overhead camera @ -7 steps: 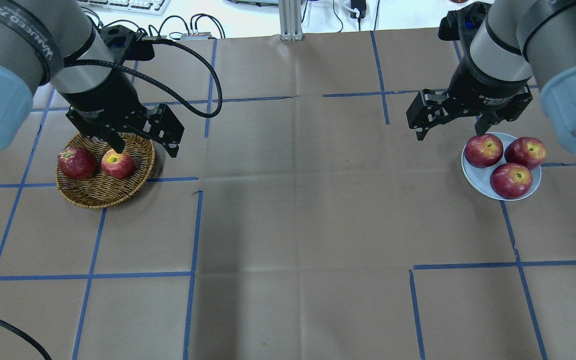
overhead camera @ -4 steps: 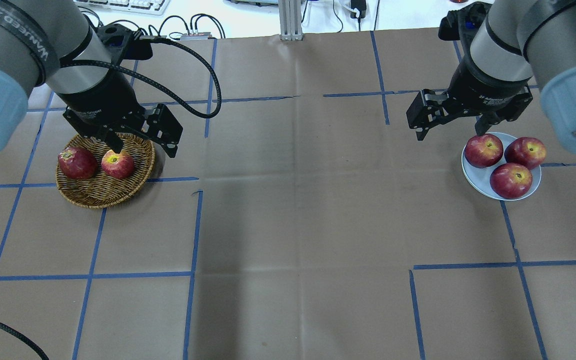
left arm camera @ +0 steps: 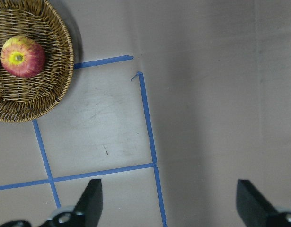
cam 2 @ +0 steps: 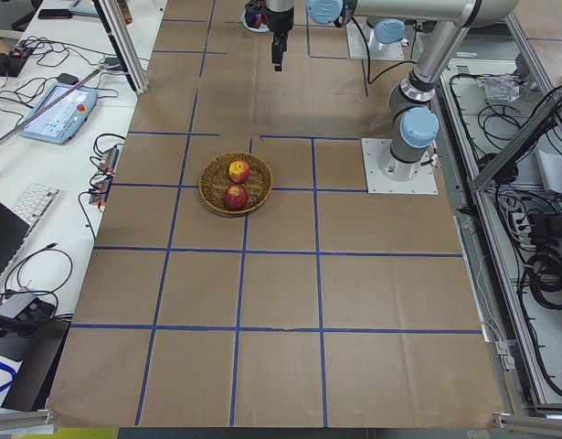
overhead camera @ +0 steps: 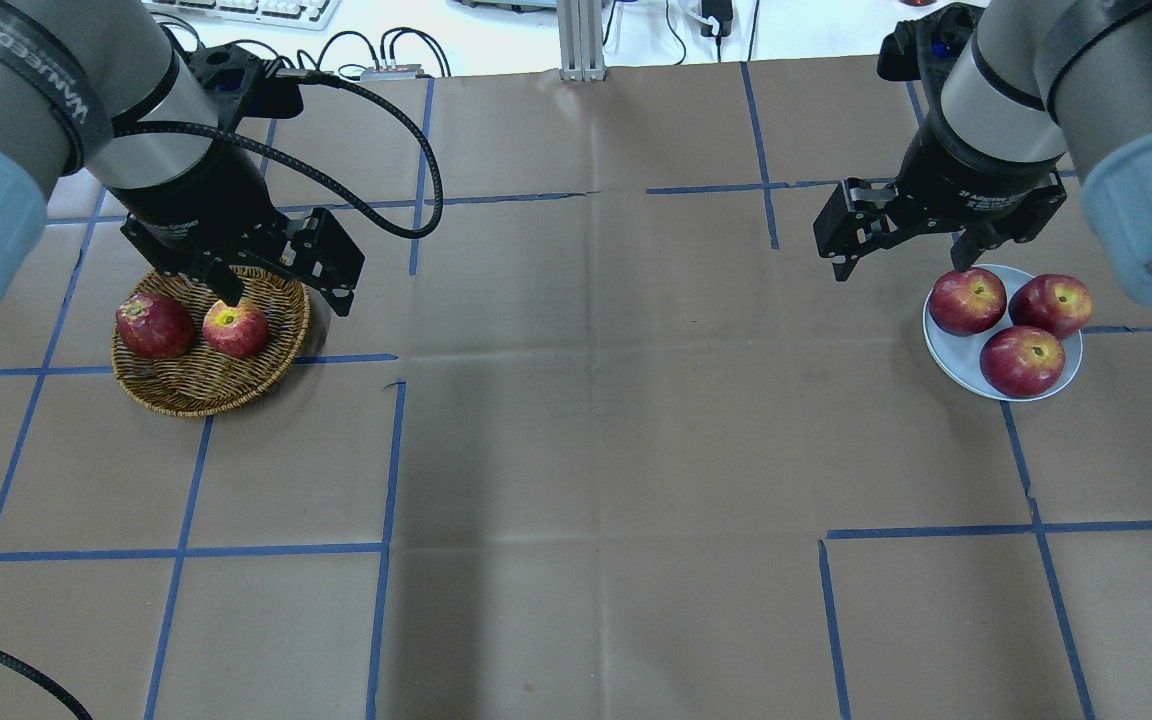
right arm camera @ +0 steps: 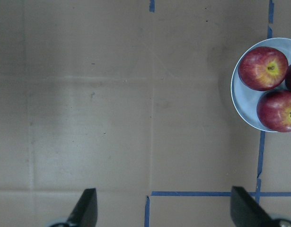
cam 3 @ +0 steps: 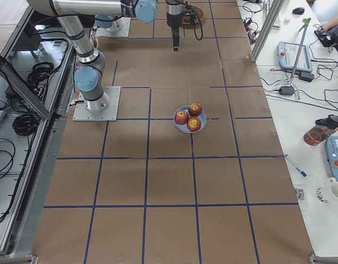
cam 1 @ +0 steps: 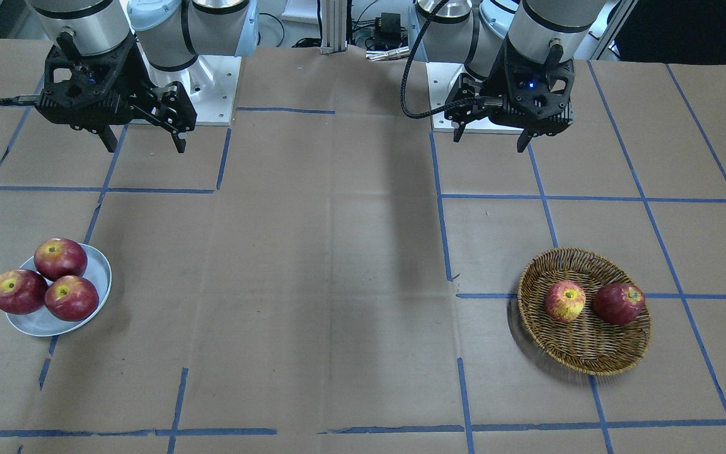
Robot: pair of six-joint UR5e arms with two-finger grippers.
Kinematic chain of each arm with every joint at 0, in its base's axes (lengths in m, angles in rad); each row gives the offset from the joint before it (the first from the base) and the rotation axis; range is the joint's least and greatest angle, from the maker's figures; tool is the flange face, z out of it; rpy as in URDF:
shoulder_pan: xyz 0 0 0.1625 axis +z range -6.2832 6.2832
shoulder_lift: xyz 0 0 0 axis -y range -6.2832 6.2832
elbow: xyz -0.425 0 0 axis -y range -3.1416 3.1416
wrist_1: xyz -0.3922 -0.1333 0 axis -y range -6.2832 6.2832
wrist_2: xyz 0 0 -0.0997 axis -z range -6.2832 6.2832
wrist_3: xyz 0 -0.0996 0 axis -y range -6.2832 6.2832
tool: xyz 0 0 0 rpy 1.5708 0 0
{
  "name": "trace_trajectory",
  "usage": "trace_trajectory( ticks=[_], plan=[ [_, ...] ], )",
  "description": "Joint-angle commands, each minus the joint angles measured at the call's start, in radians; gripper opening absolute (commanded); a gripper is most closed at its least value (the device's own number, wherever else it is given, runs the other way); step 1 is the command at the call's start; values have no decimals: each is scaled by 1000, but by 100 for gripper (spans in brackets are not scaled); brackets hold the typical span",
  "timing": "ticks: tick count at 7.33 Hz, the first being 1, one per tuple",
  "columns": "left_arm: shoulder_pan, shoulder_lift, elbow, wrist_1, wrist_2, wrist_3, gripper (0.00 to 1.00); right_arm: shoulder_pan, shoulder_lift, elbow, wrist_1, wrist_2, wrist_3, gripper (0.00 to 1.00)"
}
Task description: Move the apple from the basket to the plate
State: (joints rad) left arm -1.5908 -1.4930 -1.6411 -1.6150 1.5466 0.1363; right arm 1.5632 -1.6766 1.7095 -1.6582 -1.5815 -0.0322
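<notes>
dark red apple [overhead camera: 155, 325], blue tape grid [overhead camera: 281, 549]

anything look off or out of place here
Nothing much. The apple and a darker one sit inside the basket, and three more sit on the plate; none has spilled. The only oddity is a small nick in the table paper at a tape corner beside the basket.

apple [left arm camera: 22, 56] in basket [left arm camera: 50, 94], pincer [left arm camera: 169, 201] fingers [left arm camera: 92, 198] spread
</notes>
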Motion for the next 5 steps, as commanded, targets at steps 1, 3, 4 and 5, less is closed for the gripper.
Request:
trace_trajectory(
  ticks=[1,3,4,5],
  plan=[
    [0,-4,0,0,0,0,100,0,0,-1,0,0,0,100],
    [0,-7,-2,4,7,2,100,0,2,-1,-2,2,0,100],
    [3,-9,-2,9,9,2,100,0,0,-1,-2,2,0,100],
    [5,-10,-5,10,13,5,100,0,2,-2,-3,3,0,100]
  ],
)
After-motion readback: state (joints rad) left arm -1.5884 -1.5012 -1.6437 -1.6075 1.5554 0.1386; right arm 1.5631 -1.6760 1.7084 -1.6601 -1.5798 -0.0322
